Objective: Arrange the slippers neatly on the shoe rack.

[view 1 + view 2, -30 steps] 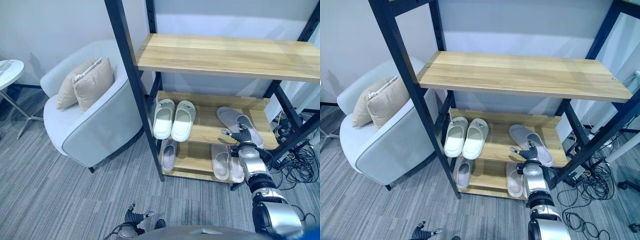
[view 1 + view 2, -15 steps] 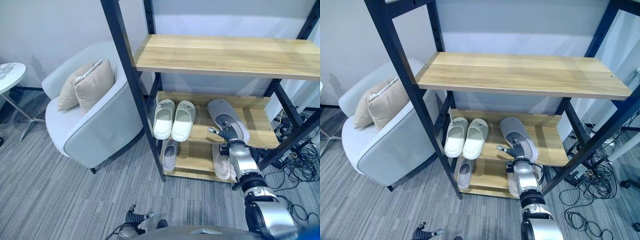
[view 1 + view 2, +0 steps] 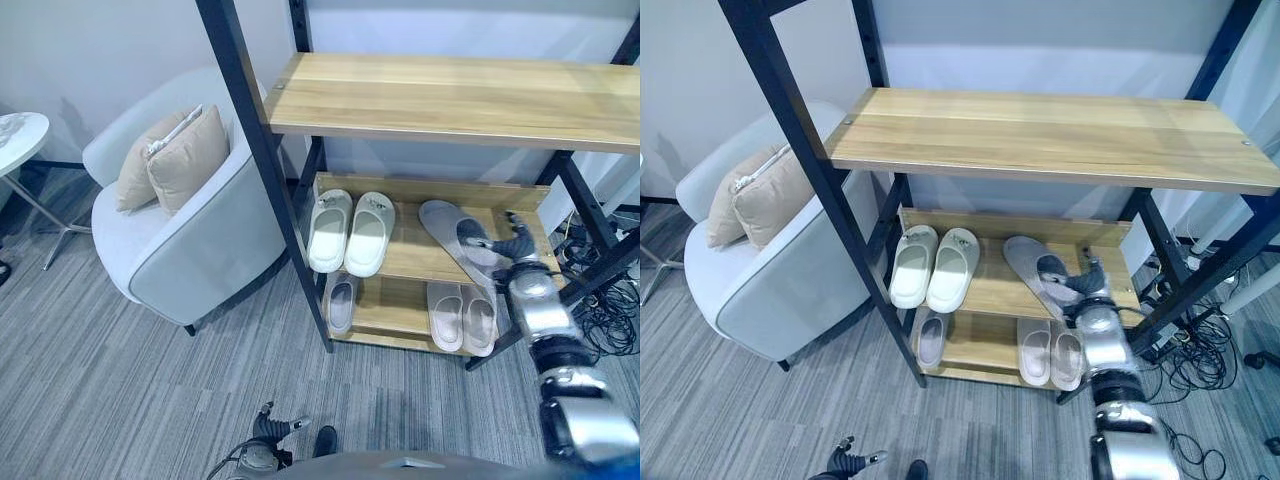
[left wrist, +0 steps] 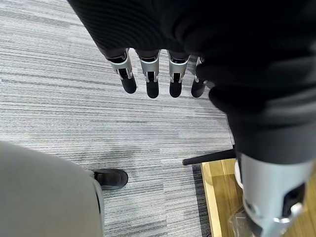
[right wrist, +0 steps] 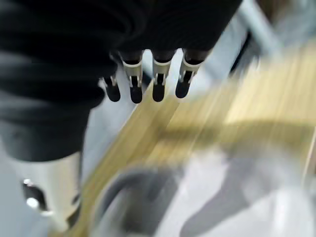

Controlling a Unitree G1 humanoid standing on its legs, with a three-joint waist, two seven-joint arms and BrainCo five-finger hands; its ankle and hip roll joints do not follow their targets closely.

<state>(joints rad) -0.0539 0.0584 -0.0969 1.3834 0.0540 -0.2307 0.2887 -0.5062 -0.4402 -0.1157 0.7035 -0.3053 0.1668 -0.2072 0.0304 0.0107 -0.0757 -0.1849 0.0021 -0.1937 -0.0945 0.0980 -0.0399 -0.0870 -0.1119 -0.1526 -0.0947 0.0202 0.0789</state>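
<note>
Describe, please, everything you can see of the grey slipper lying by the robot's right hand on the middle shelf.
The grey closed-toe fabric slipper lies sole-down on the wooden middle shelf of the black-framed shoe rack, right of the white pair. It sits askew, its length running diagonally across the board, so it is not lined up with the others. Its upper looks soft and matte, with a dark opening. The right hand is at its near end, fingers straight; actual contact is hard to confirm.

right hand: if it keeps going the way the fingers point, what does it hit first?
Most likely the raised back board of the middle shelf; the grey slipper lies to the left of the fingers. Whether they are already touching is unclear.
</note>
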